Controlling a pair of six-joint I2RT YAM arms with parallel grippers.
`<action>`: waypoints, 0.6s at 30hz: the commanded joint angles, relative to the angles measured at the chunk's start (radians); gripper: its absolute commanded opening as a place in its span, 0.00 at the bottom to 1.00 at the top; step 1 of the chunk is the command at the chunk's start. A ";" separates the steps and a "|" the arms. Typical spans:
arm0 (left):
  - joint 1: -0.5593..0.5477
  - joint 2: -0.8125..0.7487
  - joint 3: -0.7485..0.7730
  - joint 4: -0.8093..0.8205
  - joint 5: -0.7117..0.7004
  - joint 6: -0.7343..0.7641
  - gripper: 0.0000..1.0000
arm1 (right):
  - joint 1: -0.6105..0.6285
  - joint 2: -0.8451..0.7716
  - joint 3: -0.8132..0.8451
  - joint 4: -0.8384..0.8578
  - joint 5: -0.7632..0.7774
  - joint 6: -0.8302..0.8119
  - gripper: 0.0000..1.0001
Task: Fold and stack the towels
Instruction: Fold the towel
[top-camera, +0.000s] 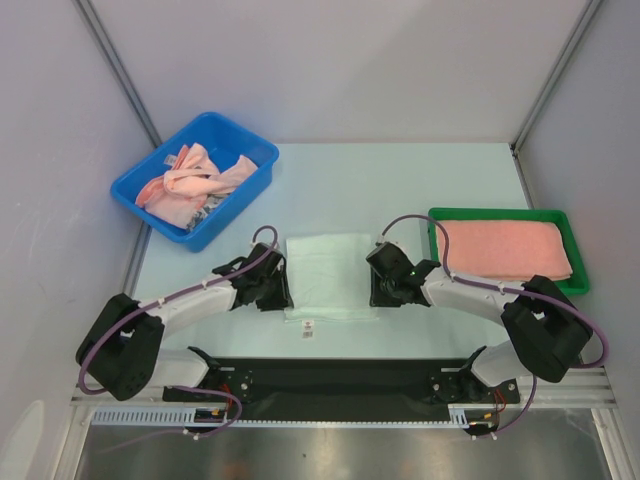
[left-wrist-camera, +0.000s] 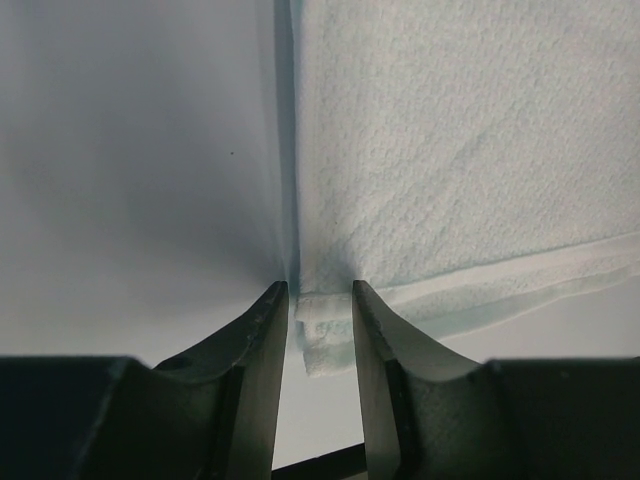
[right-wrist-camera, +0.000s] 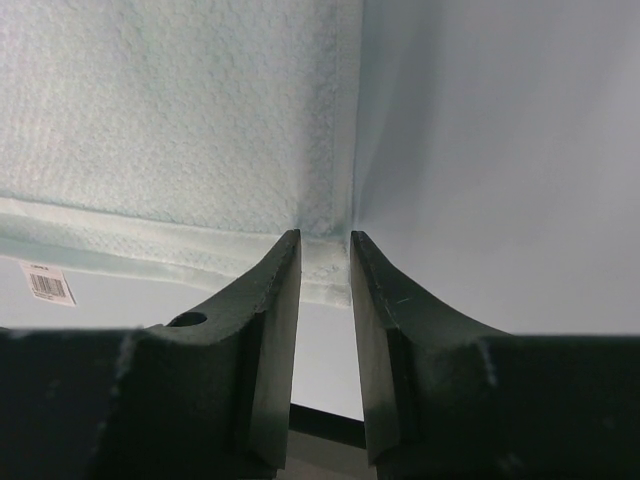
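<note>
Top view: pale mint towel (top-camera: 328, 268) lies flat on the bench (top-camera: 400, 180) at centre frame, folded to a rough rectangle with its long sides running up the frame. A small white label (top-camera: 308, 327) sticks out at its lower edge; the barcode on it is readable in the right wrist view.

Left claw (top-camera: 273, 291) is at the towel's lower-left corner and right claw (top-camera: 387, 289) at its lower-right corner, both low at the bench surface.

Left wrist view: fingers (left-wrist-camera: 262, 360) are drawn close, with the layered corner of the mint towel not yet pinched in the narrow gap between them. The towel edge runs straight up the frame from the tips.

Right wrist view: same arrangement, fingers (right-wrist-camera: 278, 330) close together, part open over the hemmed corner of the mint towel.

Upper left of top view: blue bin (top-camera: 240, 205) holds a loose heap of salmon-pink towels (top-camera: 195, 178), unfolded, with a bit of patterned cloth showing under them.

Right of top view: green tray (top-camera: 500, 213) holds a folded pink towel (top-camera: 505, 250), lying flat and filling most of the tray.
</note>
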 joint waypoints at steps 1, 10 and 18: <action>-0.016 -0.026 -0.017 -0.001 -0.005 -0.010 0.38 | 0.007 -0.013 -0.005 0.012 0.030 0.020 0.31; -0.019 -0.012 -0.026 0.021 0.000 -0.021 0.13 | 0.019 0.004 -0.009 0.030 0.036 0.018 0.14; -0.019 -0.004 0.078 -0.080 -0.065 0.011 0.06 | 0.027 -0.013 0.040 -0.013 0.062 -0.001 0.00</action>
